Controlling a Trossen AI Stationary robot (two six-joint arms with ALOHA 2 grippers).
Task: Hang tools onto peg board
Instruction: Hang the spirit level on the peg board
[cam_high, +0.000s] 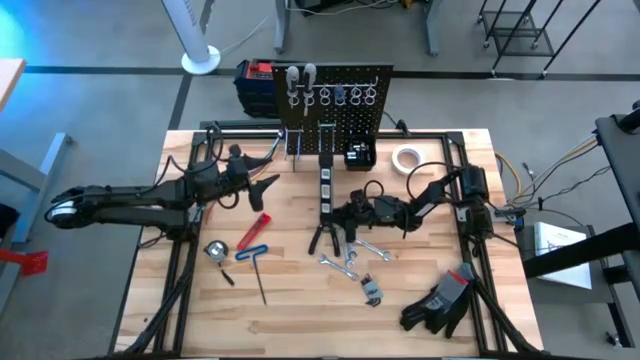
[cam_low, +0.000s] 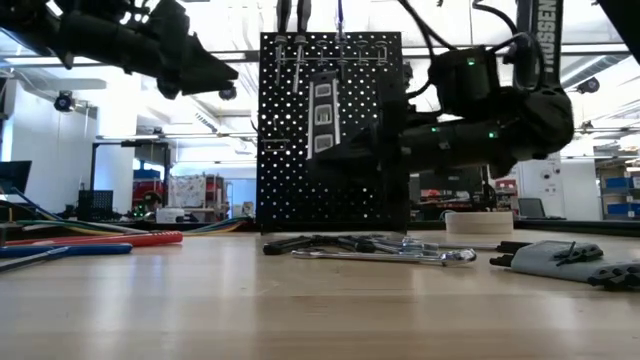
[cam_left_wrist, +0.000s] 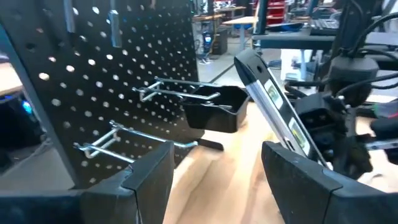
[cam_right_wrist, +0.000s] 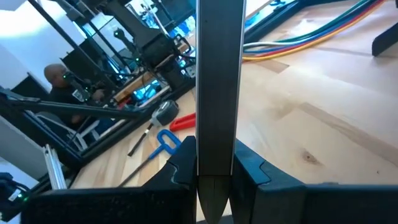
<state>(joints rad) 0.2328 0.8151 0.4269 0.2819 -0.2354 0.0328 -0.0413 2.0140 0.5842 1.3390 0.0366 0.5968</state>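
Note:
The peg board (cam_high: 335, 100) stands upright at the table's far edge, with silver tools (cam_high: 300, 85) hanging from hooks along its top and a small black bin (cam_high: 360, 155) at its foot. My right gripper (cam_high: 338, 212) is at the table's middle, in front of the board, shut on a long black level (cam_high: 325, 178) that slants up toward the board (cam_low: 322, 115). My left gripper (cam_high: 268, 186) hovers open to the left of the level, facing the board's hooks (cam_left_wrist: 180, 93), with nothing between its fingers. Wrenches (cam_high: 345, 262) and black pliers (cam_high: 322, 240) lie flat on the table. My right gripper pinches the level's near, lower end (cam_right_wrist: 214, 168) between its two fingers, which bear on its two flat faces. The fingers come roughly level from the table's right and lie across the bar. The level is clear of the table, and its free end rises toward the peg board.
On the table's left lie a red-handled tool (cam_high: 254, 232), a blue-handled T-key (cam_high: 255, 262) and a round silver tool (cam_high: 214, 249). Black gloves (cam_high: 440, 300) lie near right, a white tape roll (cam_high: 405, 158) far right. A red-and-black box (cam_high: 258, 82) sits behind the board.

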